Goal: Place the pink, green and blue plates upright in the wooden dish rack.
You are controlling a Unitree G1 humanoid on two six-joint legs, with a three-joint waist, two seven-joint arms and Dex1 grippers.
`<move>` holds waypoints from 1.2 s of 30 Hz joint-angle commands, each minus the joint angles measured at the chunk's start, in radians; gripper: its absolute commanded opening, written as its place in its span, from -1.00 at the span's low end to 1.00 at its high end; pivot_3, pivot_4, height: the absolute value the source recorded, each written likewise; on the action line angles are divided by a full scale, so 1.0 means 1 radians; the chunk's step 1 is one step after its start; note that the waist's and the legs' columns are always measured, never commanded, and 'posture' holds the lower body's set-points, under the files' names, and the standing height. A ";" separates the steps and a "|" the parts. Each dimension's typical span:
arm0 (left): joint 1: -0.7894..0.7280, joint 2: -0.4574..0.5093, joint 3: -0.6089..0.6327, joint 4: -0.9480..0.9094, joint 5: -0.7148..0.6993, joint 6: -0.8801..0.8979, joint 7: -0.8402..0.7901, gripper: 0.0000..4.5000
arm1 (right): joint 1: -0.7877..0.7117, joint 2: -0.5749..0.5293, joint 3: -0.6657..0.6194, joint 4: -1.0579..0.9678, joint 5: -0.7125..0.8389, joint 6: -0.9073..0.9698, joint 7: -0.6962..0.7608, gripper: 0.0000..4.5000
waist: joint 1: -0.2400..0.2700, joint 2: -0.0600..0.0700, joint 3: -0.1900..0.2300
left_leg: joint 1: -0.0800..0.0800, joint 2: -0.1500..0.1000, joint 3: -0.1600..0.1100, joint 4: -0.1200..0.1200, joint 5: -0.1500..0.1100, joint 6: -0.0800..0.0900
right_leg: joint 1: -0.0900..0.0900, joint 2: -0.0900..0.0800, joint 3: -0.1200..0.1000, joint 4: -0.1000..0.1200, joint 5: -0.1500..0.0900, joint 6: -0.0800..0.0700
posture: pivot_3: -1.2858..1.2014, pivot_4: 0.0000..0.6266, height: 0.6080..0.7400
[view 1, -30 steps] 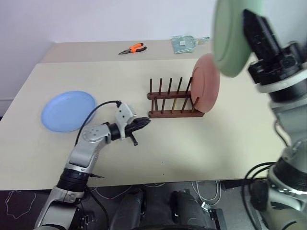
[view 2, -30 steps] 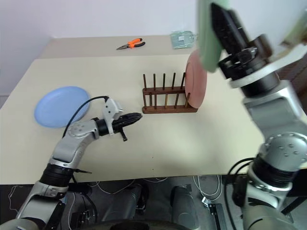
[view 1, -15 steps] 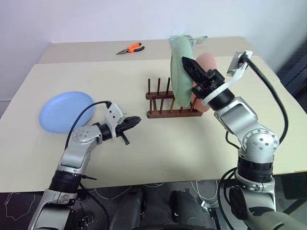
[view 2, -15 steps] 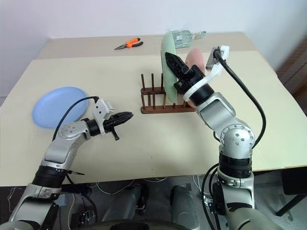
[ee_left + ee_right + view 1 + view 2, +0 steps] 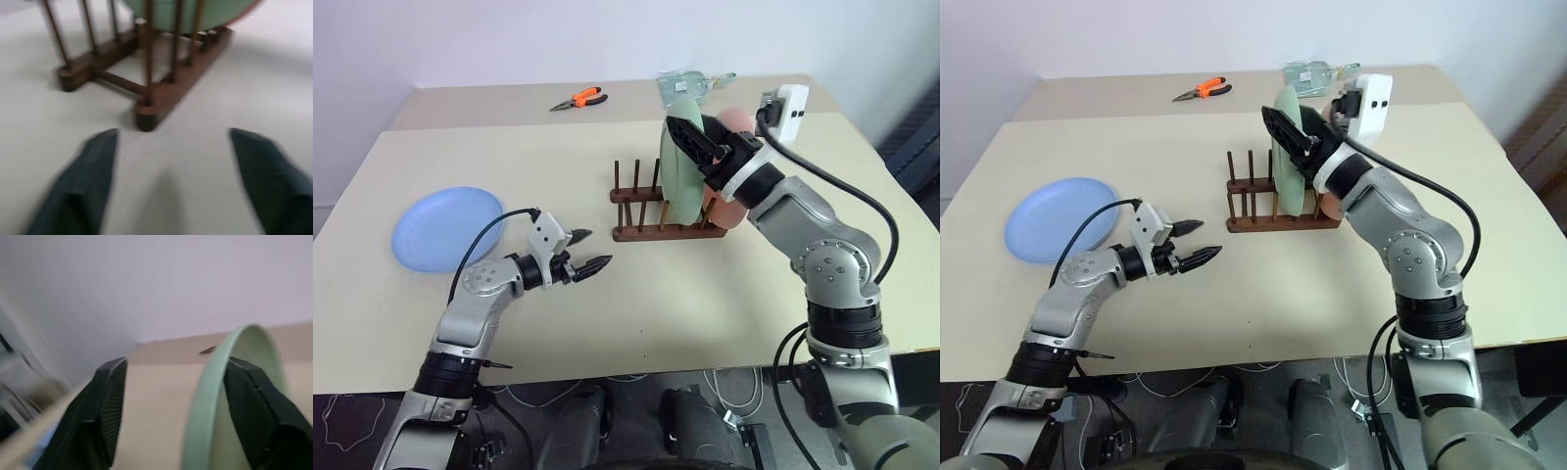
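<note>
Green plate (image 5: 681,184) stands in the rack (image 5: 651,211), centre frame, beside the pink plate (image 5: 736,176). The right gripper (image 5: 171,396) has jaws apart around its rim; the left gripper (image 5: 586,252), lower left, gapes empty.

Green plate (image 5: 679,157): we see it now down in the wooden dish rack (image 5: 658,208), upright, beside the pink plate (image 5: 732,168).
Right gripper (image 5: 168,396): now apart around its rim.
Left gripper (image 5: 586,251): now spread.

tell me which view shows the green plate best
The left eye view: the green plate stands upright in the wooden dish rack, beside the pink plate. The right wrist view catches just its rim, the left wrist view only its bottom edge.
</note>
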 commanded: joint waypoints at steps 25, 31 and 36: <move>-0.071 0.095 0.496 0.142 0.041 0.108 0.605 1.00 | -0.003 -0.131 0.262 -0.049 -0.673 -0.287 0.417 0.97 | 0.003 -0.002 0.000 | 0.000 0.000 0.000 0.000 0.000 -0.001 | -0.001 0.001 0.000 0.000 0.002 0.003 | 0.03 -0.52 0.68; -0.068 0.075 0.718 0.147 -0.041 0.342 0.831 1.00 | 0.009 -0.068 0.303 -0.032 -0.727 -0.324 0.455 0.97 | 0.003 -0.003 0.000 | 0.000 0.000 0.000 0.000 0.000 -0.003 | -0.002 0.002 -0.001 0.001 0.002 0.003 | 0.03 -0.52 0.68; -0.040 0.009 0.767 0.071 -0.165 0.516 0.820 1.00 | 0.023 -0.028 0.311 -0.029 -0.750 -0.335 0.482 0.97 | 0.009 -0.007 -0.001 | 0.001 0.000 -0.002 0.002 -0.002 -0.006 | -0.002 0.002 -0.001 0.001 0.002 0.004 | 0.03 -0.52 0.68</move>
